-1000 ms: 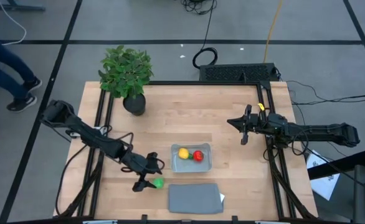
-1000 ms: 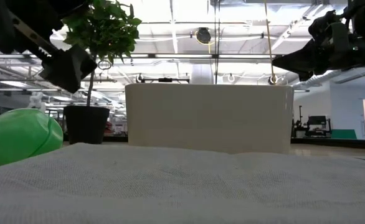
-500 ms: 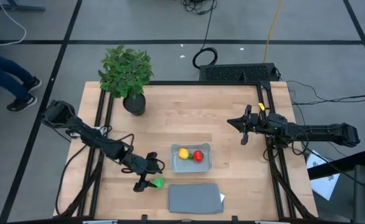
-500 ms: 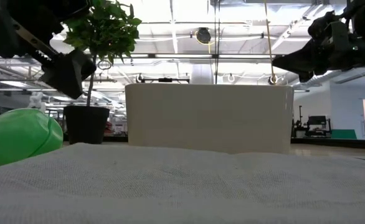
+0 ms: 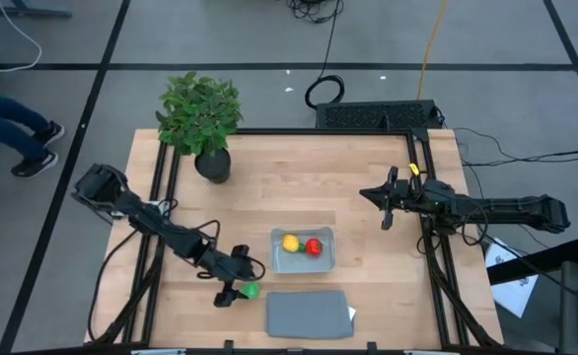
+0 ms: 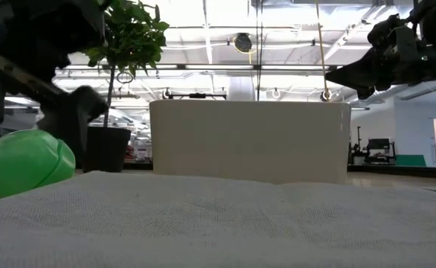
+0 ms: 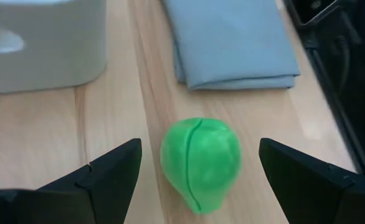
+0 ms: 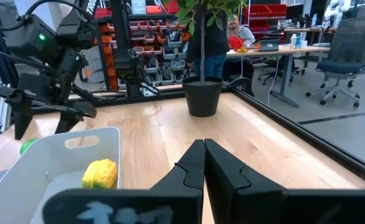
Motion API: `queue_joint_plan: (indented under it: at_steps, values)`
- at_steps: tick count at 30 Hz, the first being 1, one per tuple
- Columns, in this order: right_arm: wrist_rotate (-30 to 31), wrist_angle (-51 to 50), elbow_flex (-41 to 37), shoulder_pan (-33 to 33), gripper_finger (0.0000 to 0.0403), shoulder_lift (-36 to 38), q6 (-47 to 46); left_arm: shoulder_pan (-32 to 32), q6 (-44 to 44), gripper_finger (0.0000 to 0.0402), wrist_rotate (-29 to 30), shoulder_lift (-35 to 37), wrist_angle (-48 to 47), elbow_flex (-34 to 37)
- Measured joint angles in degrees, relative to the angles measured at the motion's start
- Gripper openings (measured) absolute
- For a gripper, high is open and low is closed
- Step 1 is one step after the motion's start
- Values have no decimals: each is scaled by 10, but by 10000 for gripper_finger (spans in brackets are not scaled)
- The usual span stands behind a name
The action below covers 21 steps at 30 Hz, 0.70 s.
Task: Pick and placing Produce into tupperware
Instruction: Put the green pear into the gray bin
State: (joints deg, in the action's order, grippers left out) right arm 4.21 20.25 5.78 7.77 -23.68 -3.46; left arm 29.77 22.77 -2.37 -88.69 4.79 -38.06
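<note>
Straddling the green piece (image 7: 200,163) on the table just left of the folded cloth, the left gripper (image 5: 232,292) is spread wide, the tray (image 5: 326,258) holds yellow (image 5: 290,242) and red (image 5: 314,247) pieces, and the right gripper (image 5: 385,204) hangs clenched, empty.

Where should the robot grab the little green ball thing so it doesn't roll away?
Probably across its widest middle, coming straight down from above. The green produce piece lies on the wooden table between the open fingers of the left gripper, one on each side. It is rounded and narrows toward one end, so a squeeze near that end could let it slip out.
</note>
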Motion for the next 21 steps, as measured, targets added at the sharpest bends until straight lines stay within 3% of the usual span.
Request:
queue_joint_plan:
  at_steps: [9,21]
  values:
    - [0,-4,0,0,0,0,-4,0,5,331,-9,-56,35,0]
    - [0,-4,0,0,0,0,-4,0,-16,331,-10,-76,46,0]
